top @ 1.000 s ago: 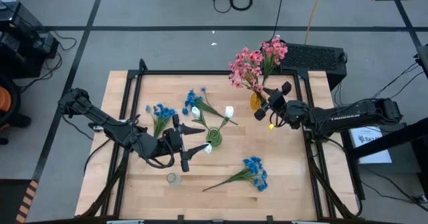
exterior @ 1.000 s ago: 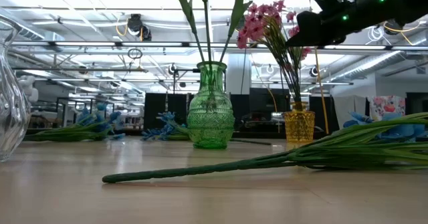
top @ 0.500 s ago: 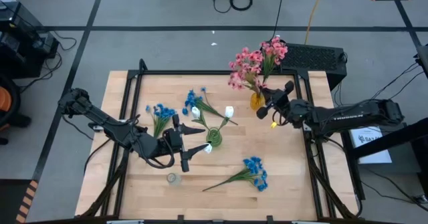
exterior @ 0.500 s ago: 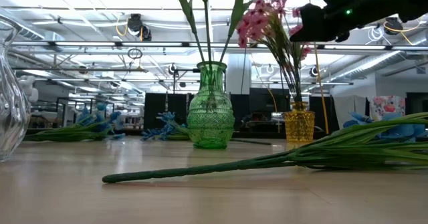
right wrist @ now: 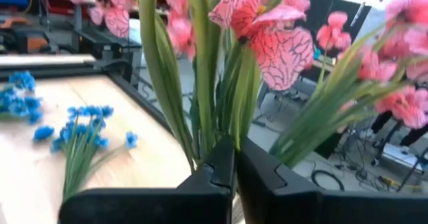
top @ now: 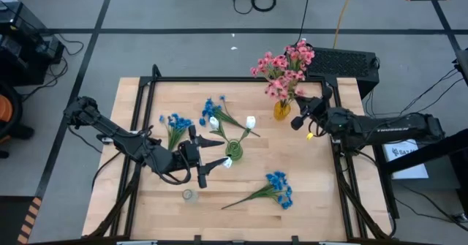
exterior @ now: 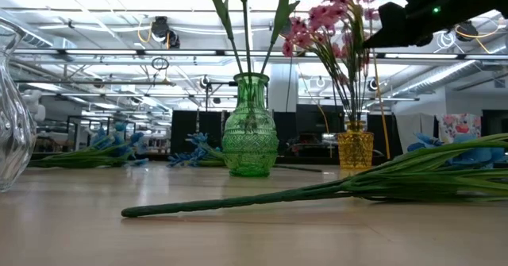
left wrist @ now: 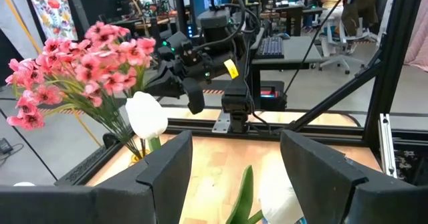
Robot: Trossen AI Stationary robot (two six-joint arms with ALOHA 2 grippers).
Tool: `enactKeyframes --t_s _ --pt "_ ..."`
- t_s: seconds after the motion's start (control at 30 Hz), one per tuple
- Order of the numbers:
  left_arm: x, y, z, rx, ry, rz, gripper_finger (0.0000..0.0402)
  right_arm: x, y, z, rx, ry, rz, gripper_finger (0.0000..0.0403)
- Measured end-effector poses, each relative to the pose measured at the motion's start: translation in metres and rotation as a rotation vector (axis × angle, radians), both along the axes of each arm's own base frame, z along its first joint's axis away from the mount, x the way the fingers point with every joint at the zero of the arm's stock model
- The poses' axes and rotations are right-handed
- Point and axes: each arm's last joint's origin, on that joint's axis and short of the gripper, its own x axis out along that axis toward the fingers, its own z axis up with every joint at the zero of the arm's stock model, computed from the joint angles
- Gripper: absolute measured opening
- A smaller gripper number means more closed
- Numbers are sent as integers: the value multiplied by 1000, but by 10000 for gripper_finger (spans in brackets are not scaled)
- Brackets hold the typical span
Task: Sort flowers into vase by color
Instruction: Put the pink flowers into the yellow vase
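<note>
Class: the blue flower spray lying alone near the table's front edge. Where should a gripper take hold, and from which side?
Grip the blue flower spray on its bare green stem, between the stem tip and the blossoms, coming straight down from above. It lies flat with nothing close around it, and the blossom end looks bushy and soft.

Pink flowers (top: 281, 69) stand upright in the yellow vase (top: 281, 111) at the desk's 1 o'clock; white buds (top: 250, 122) sit in the green vase (top: 234, 150) at centre. Blue sprays lie flat at 10 o'clock (top: 175, 125), 11 o'clock (top: 213, 110) and 5 o'clock (top: 276, 187), and the clear vase (top: 189, 195) stands at 7 o'clock.
</note>
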Motion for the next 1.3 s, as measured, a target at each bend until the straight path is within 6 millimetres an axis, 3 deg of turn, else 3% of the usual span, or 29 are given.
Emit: enactKeyframes --t_s 0.67,1.3 --pt "0 0 0 -2 -1 0 235 -10 0 -17 100 115 -22 12" --pt "0 0 0 -2 -1 1 235 -26 1 -11 119 52 -19 162"
